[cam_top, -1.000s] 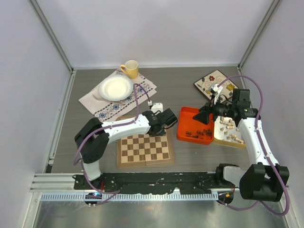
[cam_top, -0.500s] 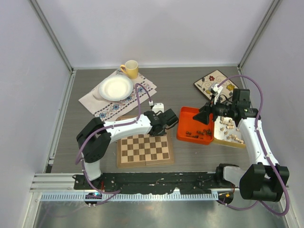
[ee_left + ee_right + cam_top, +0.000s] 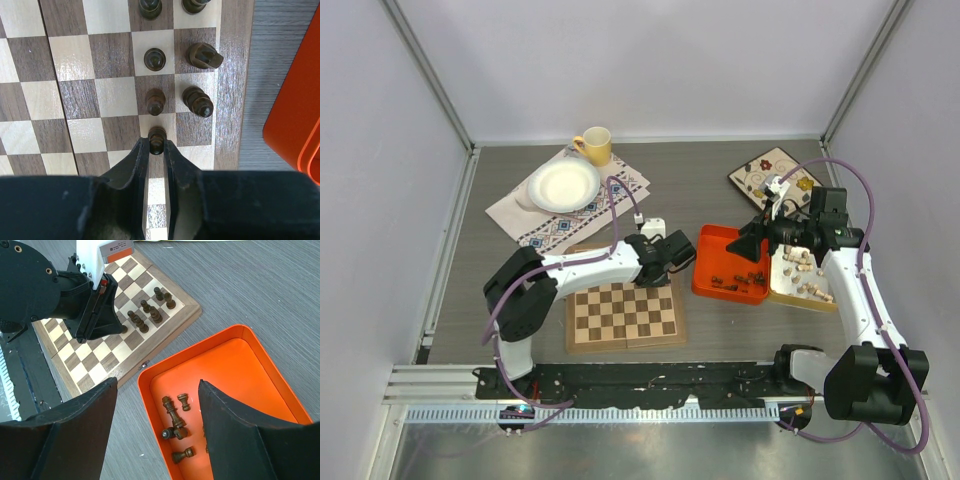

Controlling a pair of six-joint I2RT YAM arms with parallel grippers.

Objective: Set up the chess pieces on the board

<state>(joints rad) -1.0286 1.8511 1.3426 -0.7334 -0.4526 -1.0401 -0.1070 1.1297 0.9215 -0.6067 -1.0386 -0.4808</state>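
Placing a dark pawn on the board, second row in from the edge nearest the orange tray.
Narrow-jawed, the left gripper pinches the small turned pawn; next it likely opens and lifts straight, sparing neighbours. The right gripper hangs wide, empty, over the tray's dark pieces.

We see the flat wooden chessboard, dark and pale squares inside a light border. Several dark pieces stand upright near one edge. A dark pawn stands nipped in the left pincer. More dark pieces lie toppled in an orange tray. Pale pieces lie in a yellow tray beside it.
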